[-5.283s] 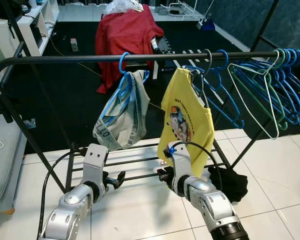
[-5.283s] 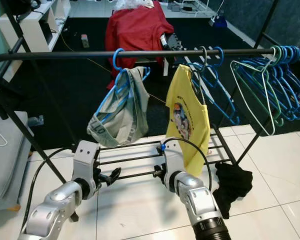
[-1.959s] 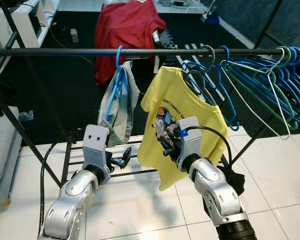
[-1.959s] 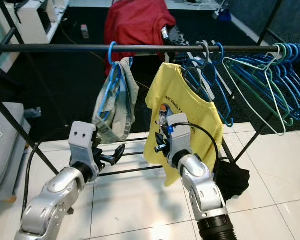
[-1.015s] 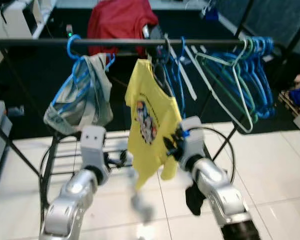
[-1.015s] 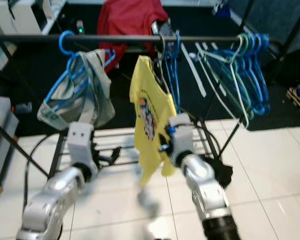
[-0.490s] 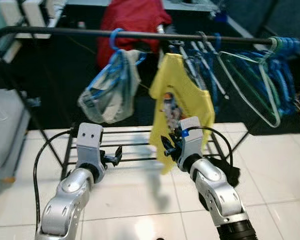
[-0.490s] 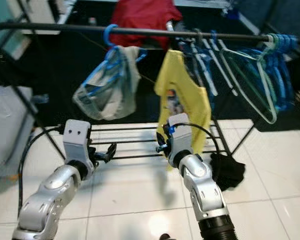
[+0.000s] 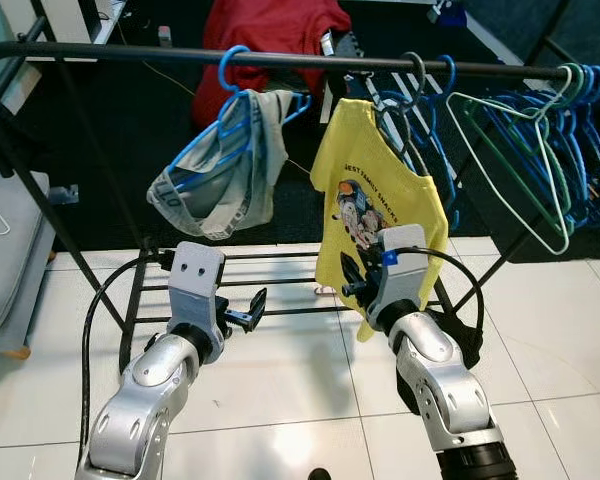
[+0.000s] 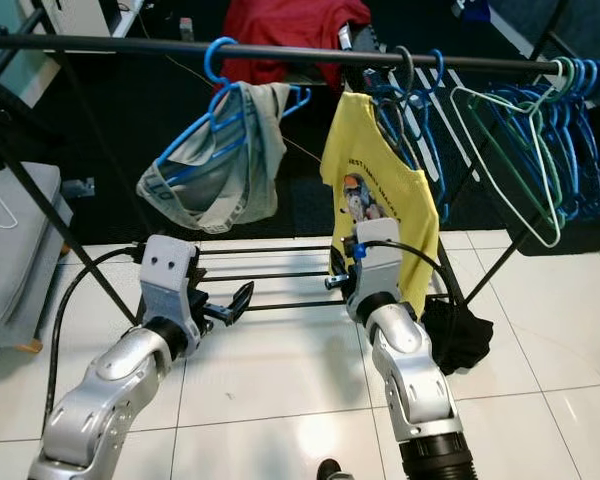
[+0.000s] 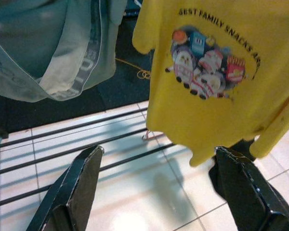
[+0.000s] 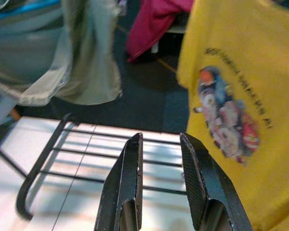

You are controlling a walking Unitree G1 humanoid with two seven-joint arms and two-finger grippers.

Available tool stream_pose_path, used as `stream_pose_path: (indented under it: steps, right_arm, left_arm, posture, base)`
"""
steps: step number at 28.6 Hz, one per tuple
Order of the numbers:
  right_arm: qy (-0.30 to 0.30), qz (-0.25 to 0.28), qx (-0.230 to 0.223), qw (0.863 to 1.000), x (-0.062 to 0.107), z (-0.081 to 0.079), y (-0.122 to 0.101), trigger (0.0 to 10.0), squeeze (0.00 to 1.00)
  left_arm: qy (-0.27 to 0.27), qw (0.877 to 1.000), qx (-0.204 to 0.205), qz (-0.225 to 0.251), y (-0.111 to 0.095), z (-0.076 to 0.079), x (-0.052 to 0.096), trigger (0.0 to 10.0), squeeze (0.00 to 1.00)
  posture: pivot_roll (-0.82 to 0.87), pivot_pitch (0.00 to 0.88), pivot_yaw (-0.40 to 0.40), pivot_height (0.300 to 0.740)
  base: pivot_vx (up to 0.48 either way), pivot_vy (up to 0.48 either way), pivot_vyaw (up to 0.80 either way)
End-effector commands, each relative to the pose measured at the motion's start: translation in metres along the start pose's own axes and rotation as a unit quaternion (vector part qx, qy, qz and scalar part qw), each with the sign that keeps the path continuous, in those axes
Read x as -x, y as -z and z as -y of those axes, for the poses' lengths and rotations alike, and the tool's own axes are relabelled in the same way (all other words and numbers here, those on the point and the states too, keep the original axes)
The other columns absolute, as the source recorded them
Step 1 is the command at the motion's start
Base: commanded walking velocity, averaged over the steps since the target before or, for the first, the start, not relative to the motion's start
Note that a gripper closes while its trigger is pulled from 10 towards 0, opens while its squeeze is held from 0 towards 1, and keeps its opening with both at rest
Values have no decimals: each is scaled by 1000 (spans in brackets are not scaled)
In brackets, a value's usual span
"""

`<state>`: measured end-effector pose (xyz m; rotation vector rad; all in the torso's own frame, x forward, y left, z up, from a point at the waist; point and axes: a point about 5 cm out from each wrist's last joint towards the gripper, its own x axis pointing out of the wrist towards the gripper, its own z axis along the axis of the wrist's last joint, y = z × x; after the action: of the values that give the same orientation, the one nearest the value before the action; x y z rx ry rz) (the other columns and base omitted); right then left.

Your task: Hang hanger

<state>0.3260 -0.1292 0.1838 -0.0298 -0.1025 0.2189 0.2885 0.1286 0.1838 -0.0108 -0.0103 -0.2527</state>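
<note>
Left gripper (image 9: 252, 308) jaws wide apart, empty, arm raised low before the rack, right gripper (image 12: 159, 183) fingers a narrow gap apart, holding nothing, raised just before the yellow shirt (image 9: 378, 215), shirt's hanger (image 9: 412, 98) hooked on the rail (image 9: 130, 55).

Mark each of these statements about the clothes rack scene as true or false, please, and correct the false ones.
1. The yellow T-shirt hangs on a hanger from the black rail. True.
2. The right gripper is holding a hanger. False: its fingers hold nothing, with only a narrow gap between them in the right wrist view.
3. The left gripper is open. True: its fingers stand wide apart with nothing between them.
4. The grey garment lies on the floor. False: it hangs from a blue hanger on the rail.
5. A dark cloth lies on the white tiles near the rack. True.
</note>
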Motion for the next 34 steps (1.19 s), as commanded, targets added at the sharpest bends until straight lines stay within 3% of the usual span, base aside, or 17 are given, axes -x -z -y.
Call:
stream_pose_path:
  steps: [1,13,34]
  right_arm:
    - [14,0,1,1000,1,5,2,10000,0]
    - [7,1,-6,1000,0,4,1,10000,0]
    - [12,6,-7,1000,-1,5,1,10000,0]
  left_arm:
    - [-19,1000,10,-13,7,-4,1,10000,0]
    - [-17,1000,19,-2,5,-3,0,10000,0]
    - [0,1000,28,11,3,1,0,10000,0]
  posture:
    - [-64,238,-81,740]
    - [-66,236,-84,740]
    - [-70,230,-86,740]
  base:
    - [0,0,0]
    - [82,0,0]
    - [372,0,0]
